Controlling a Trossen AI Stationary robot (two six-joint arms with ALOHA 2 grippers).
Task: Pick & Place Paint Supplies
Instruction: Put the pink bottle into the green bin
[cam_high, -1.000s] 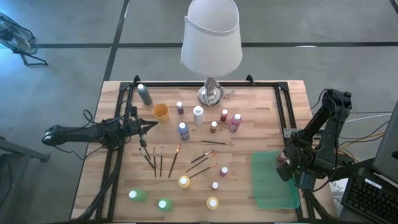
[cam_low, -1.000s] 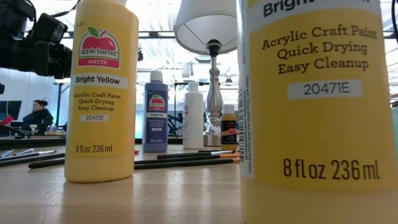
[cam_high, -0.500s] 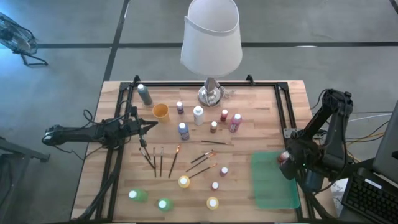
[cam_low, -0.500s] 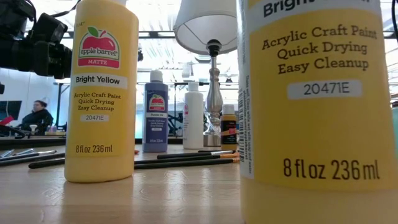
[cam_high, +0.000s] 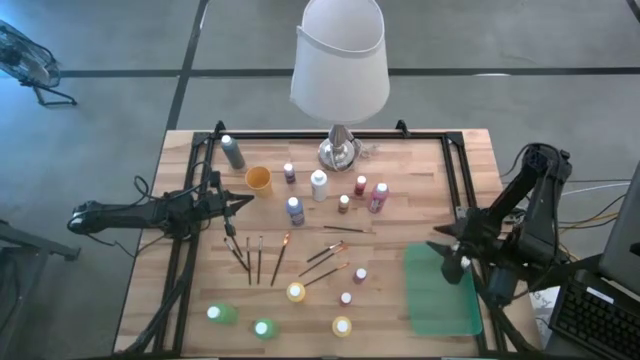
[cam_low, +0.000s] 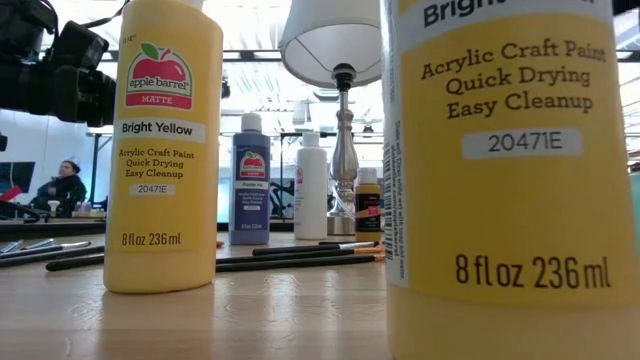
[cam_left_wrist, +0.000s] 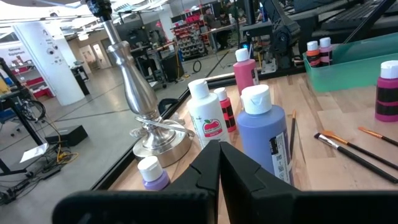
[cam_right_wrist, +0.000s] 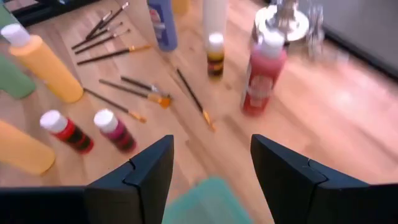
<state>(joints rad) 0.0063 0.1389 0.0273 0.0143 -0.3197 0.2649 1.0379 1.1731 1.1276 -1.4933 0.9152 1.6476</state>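
- Table (cam_high: 420, 190): wooden, edged by a black frame; its near corners run out of the high view.
- Lamp (cam_high: 339, 60): stands at the table's far middle. From above the white shade hides most of the stem, and only the silver base shows.
- Tray (cam_high: 440, 300): flat and green, at the table's right front; the right arm covers part of its right edge.
- Right arm: reaches in from the table's right side. The right gripper (cam_high: 447, 258) hangs over the tray's upper right part with its fingers (cam_right_wrist: 140, 177) well apart and nothing between them.
- Left arm: lies along the table's left side. The left gripper (cam_high: 243, 201) points toward the bottles, fingers pressed together and empty, touching nothing that can be seen.
- Bottles: most stand in the table's middle, among them a blue one (cam_high: 295, 209), a white one (cam_high: 319, 184) and a pink one (cam_high: 377, 196). Two yellow bottles (cam_low: 165, 150) fill the low view and block most of the table behind them. Two small bottles (cam_left_wrist: 317, 51) seem to be at the tray; whether they stand in it cannot be told.
- Brushes (cam_high: 258, 258): thin, lying loose in front of the bottles; several have orange tips.
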